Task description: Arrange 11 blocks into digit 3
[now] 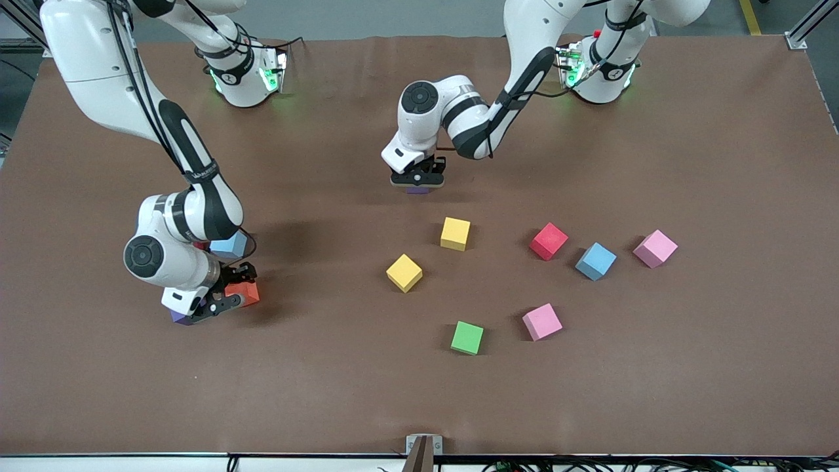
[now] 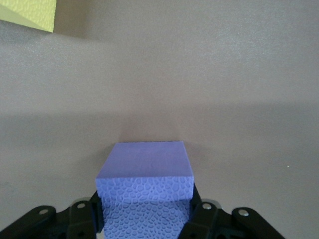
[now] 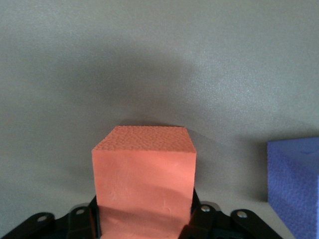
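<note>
My left gripper (image 1: 417, 179) is shut on a purple block (image 1: 417, 190), low over the table's middle; the left wrist view shows the block (image 2: 144, 174) between the fingers. My right gripper (image 1: 223, 303) is closing on an orange block (image 1: 244, 292) at the table, toward the right arm's end. Another purple block (image 1: 181, 318) lies beside it and also shows in the right wrist view (image 3: 294, 184). A light blue block (image 1: 229, 246) lies just farther from the camera, partly under the arm. No digit 3 figure is in view.
Loose blocks lie nearer the camera than the left gripper: two yellow (image 1: 455, 233) (image 1: 404, 273), a red (image 1: 548, 240), a light blue (image 1: 596, 261), two pink (image 1: 655, 248) (image 1: 542, 321) and a green (image 1: 467, 337). A yellow corner (image 2: 25, 12) shows in the left wrist view.
</note>
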